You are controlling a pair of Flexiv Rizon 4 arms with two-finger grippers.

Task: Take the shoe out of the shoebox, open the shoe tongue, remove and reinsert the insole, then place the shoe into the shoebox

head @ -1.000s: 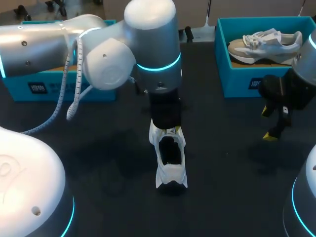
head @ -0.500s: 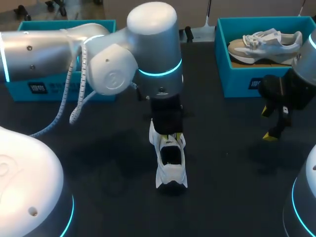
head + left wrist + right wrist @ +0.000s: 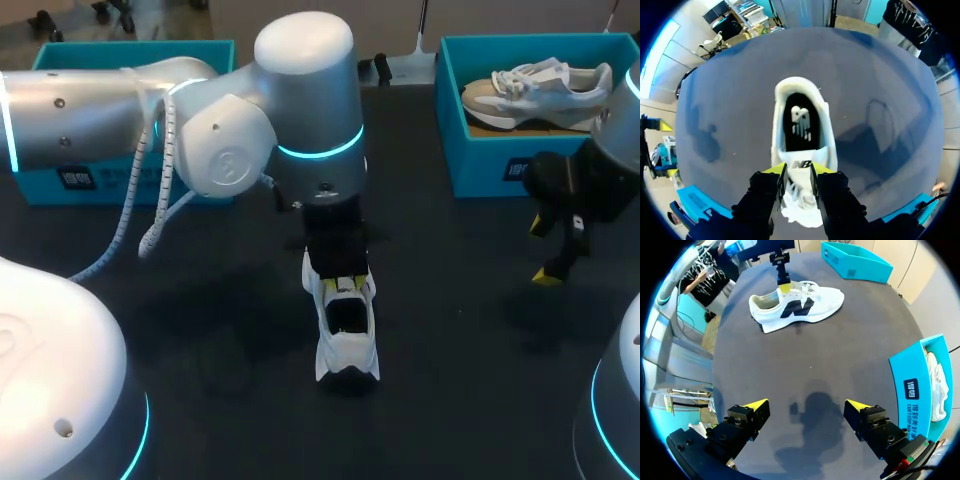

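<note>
Shoe (image 3: 347,345): white trainer, upright on its sole mid-table, heel toward the near edge.
Tongue (image 3: 801,164): raised (the left gripper (image 3: 798,172) pinches it from both sides).
Insole (image 3: 800,122): dark, lying inside the shoe.
Shoebox (image 3: 40,185): teal, open, far left, well apart.

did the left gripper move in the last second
Yes. The left gripper, shut on the shoe tongue, has slid along the white shoe toward its heel, which has stayed put.
</note>
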